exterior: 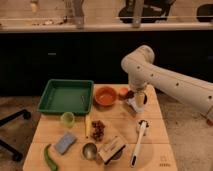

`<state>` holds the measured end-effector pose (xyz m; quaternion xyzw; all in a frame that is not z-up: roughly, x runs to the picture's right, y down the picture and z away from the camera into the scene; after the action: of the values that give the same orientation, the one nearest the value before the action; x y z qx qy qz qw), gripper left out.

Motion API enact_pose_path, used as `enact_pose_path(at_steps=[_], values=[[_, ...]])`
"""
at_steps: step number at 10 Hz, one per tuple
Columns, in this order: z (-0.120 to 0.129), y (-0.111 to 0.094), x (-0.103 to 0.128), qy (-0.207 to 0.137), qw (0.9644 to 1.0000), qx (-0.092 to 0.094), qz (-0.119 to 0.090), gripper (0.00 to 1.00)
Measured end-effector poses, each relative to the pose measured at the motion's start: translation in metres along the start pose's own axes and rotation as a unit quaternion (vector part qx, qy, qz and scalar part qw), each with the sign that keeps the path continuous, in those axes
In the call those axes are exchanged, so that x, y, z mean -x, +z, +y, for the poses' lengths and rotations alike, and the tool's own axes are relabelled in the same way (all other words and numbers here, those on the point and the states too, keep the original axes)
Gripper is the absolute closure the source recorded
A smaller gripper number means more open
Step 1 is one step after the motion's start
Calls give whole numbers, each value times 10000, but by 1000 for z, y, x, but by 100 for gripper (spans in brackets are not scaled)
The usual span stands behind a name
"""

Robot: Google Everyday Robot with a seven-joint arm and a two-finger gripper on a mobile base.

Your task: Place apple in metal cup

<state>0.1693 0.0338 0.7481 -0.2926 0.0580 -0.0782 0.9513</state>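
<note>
Gripper: well above the far right part of the table, hanging from the wrist, its outline dark and muddled.
Grip: apart or together, not to be made out.
Apple: on the table just left of the gripper, between it and the orange bowl; no contact.
Arm: white, bent, cut off at the right edge.
Metal cup: near the front edge, well apart from the apple, just left of a wooden block.
Green cup: upright, near the green tray.
</note>
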Motion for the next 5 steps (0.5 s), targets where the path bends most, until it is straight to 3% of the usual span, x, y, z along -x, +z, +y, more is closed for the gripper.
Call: enact_pose_path(at_steps=[5], values=[[-29,10,24,-31,9999,119,-110,20]])
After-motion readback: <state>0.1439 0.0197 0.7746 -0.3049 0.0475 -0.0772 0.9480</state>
